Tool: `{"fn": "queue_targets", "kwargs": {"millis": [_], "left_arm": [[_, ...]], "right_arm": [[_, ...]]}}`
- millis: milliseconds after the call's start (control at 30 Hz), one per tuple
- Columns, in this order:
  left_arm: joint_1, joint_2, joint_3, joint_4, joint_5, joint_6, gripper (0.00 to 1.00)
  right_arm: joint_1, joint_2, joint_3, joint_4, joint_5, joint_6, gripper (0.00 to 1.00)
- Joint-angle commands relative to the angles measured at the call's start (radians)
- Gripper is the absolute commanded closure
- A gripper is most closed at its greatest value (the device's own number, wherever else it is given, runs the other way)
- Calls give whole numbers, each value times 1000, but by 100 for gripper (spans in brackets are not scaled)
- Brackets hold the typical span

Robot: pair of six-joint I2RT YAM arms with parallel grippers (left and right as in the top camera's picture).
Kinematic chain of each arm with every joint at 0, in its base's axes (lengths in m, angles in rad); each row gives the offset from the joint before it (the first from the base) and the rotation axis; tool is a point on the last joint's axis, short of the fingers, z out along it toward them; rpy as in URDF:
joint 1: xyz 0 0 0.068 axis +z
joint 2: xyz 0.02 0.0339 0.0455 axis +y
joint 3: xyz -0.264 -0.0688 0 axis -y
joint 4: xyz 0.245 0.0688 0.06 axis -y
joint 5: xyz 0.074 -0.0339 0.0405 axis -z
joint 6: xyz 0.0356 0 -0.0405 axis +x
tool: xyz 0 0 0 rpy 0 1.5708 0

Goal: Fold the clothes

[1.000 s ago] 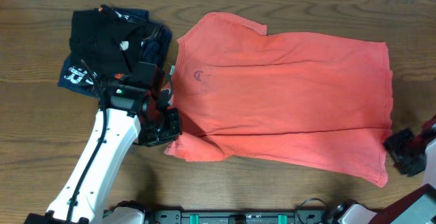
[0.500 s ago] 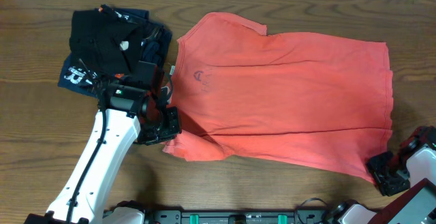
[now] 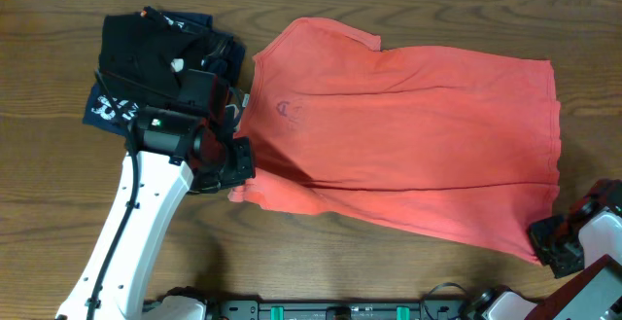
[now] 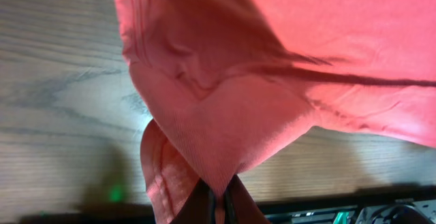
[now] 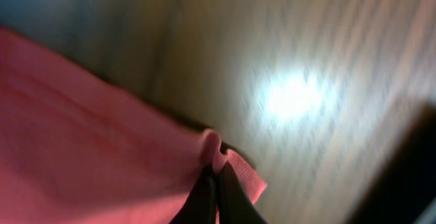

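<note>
Where the T-shirt (image 3: 408, 145) lies: spread flat on the bench (image 3: 58, 194), collar toward 9 o'clock, hem toward 3.
Left claw (image 3: 239, 182): closed tight on the sleeve at the shirt's 8 o'clock.
Right claw (image 3: 546, 240): pinching the hem corner at 4 o'clock.
Progress: no fold laid yet; seemingly all folding remains.
Surface: dark wood grain; black garment (image 3: 146, 53) and navy garment (image 3: 109, 108) folded at 10 o'clock.
Room: only a pale strip at 12.

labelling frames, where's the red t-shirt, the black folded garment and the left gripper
red t-shirt (image 3: 418, 135) overhead, middle of its body
black folded garment (image 3: 146, 53) overhead, its top face
left gripper (image 4: 219, 200) left wrist view, between its fingertips
</note>
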Motion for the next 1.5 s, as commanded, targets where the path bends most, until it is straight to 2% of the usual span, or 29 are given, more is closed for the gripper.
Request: {"fn": "queue_targets", "kwargs": {"millis": [0,200,400,667,867,1167,1467], "left_arm": [[-2,-8,24,-32,-35,26,94],[-2,-10,24,-125,-34,24,94],[-2,-10,24,-158,-43,27,94],[-1,-7,24,117,-46,107,94],[-2,6,24,310,-58,173,94],[-2,90,24,493,-76,319,94],[-2,227,24,649,-76,353,94]], "right_arm": [[-5,-16,81,-81,-13,-8,99],[-2,-57,338,-329,-66,-50,99],[-2,-125,417,-370,-82,-75,99],[20,-98,416,-184,-274,-74,99],[57,-10,416,-6,-328,-3,99],[114,161,416,241,-418,-3,99],[115,214,416,318,-414,-7,99]]}}
